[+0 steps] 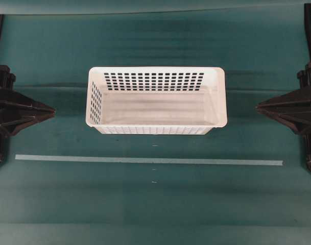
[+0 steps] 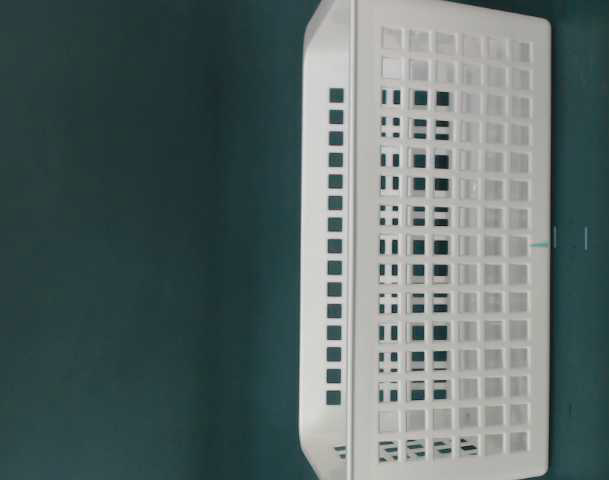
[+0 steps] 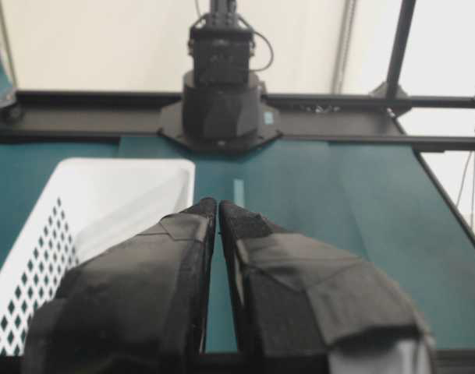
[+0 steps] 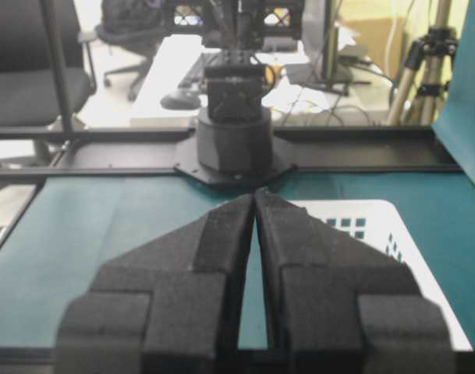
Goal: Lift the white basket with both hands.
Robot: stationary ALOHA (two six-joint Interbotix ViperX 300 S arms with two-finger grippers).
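The white basket (image 1: 156, 100) stands upright in the middle of the green table, empty, with slotted walls. It also shows in the table-level view (image 2: 434, 250), in the left wrist view (image 3: 89, 226) and in the right wrist view (image 4: 377, 226). My left gripper (image 1: 53, 109) is shut and empty, its tip pointing at the basket's left end, a short way off. My right gripper (image 1: 258, 107) is shut and empty, its tip pointing at the basket's right end, also apart from it. The shut fingertips show in the left wrist view (image 3: 218, 206) and in the right wrist view (image 4: 255, 193).
A pale tape strip (image 1: 145, 160) runs across the table in front of the basket. Black frame rails and the opposite arm's base (image 3: 221, 101) stand at the table's ends. A room with a chair and a desk lies beyond the table (image 4: 182, 70).
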